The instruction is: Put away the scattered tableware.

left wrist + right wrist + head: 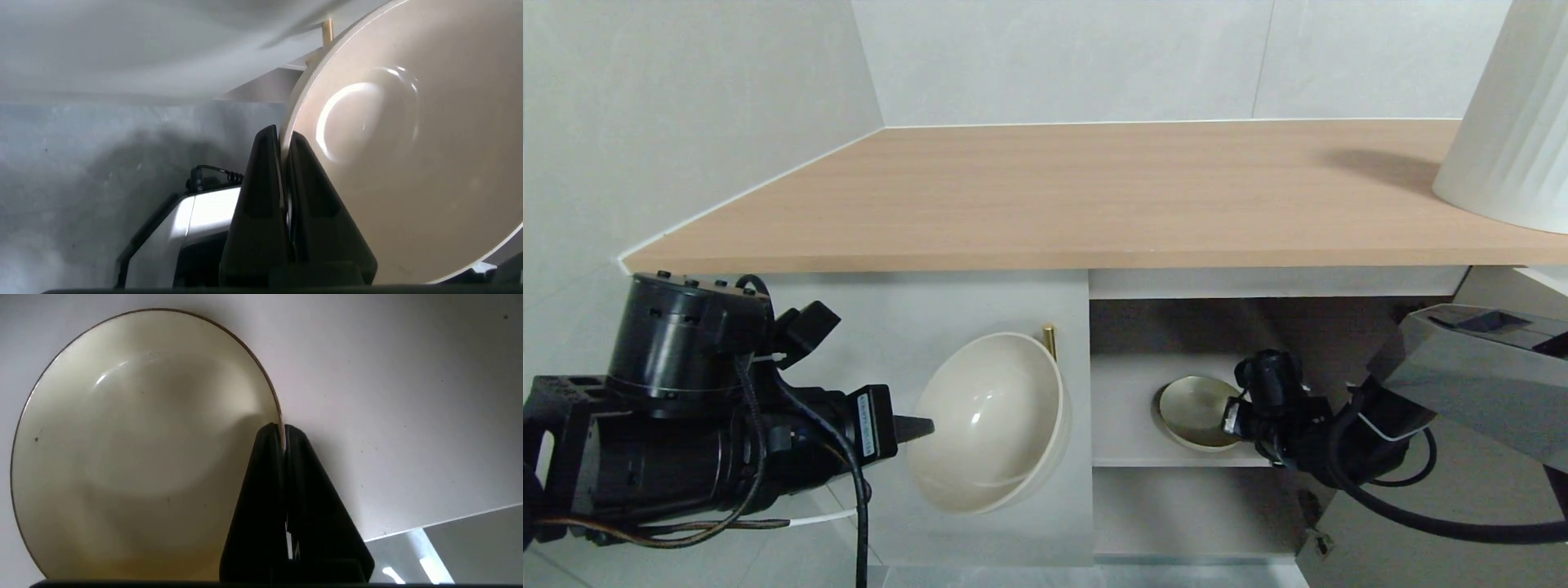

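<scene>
A cream bowl is held by its rim in the left pincer, which is closed tightly on that edge. In the left wrist view the two fingers of the pincer are seen pressed together over the rim of the bowl. The bowl is tipped on its side below the counter, in front of a closed cabinet door, with its hollow turned towards the head camera. A brass handle is seen just behind its upper edge.

A small beige plate with a thin dark rim is gripped at its edge by the right pincer, likewise closed on it. The plate is placed inside the open cabinet compartment, low over the white shelf; whether it rests on the shelf cannot be told.

A white ribbed object is stood at the counter's far right edge.
</scene>
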